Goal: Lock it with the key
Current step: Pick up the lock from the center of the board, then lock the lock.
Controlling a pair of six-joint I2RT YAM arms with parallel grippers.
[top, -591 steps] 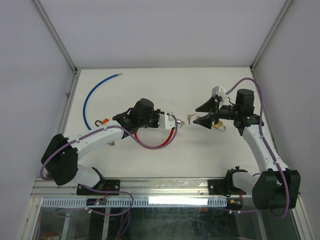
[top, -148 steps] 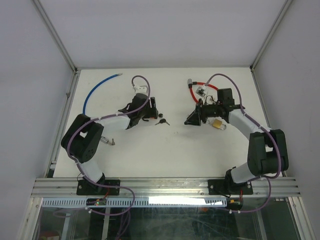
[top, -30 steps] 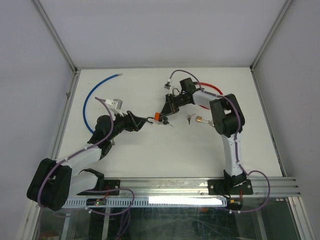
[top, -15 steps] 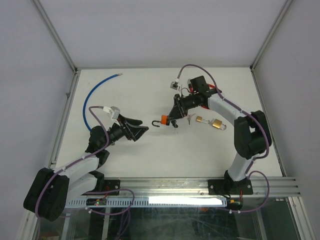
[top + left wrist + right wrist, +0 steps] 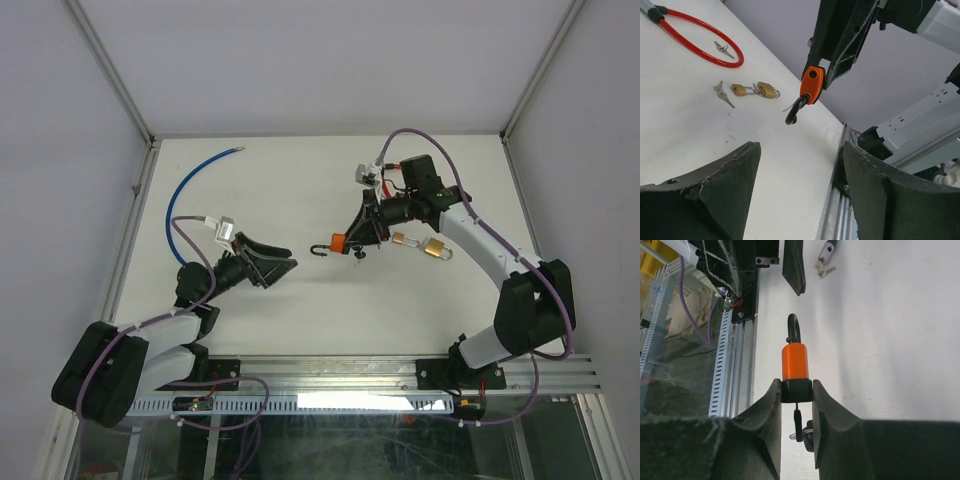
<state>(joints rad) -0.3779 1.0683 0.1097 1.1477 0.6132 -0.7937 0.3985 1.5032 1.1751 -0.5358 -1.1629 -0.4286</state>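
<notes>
Withdrawn to the near left, left gripper (image 5: 283, 264) gapes empty; right gripper (image 5: 796, 388) pinches the orange lock (image 5: 337, 241) clear of the table (image 5: 320, 320).

**Desk** (image 5: 300, 310): plain white, no pattern.
**Lock** (image 5: 337, 241): orange body, with a black collar and a black hooked shackle.
**Larger padlock** (image 5: 767, 90) and **smaller padlock** (image 5: 738, 89): brass-yellow.
**Keys** (image 5: 723, 94): silver-grey.
**Red cable** (image 5: 695, 46): glossy red loop with a black end sleeve.
**Blue cable** (image 5: 180, 190): uniform blue.
**Left claw** (image 5: 280, 266) and **right claw** (image 5: 354, 238): matt black.
**Arm links** (image 5: 480, 245): white, trailed by purple wiring (image 5: 400, 135).
**Walls** (image 5: 320, 60): pale grey-lilac.
**Frame rails** (image 5: 330, 372): bare aluminium.
</notes>
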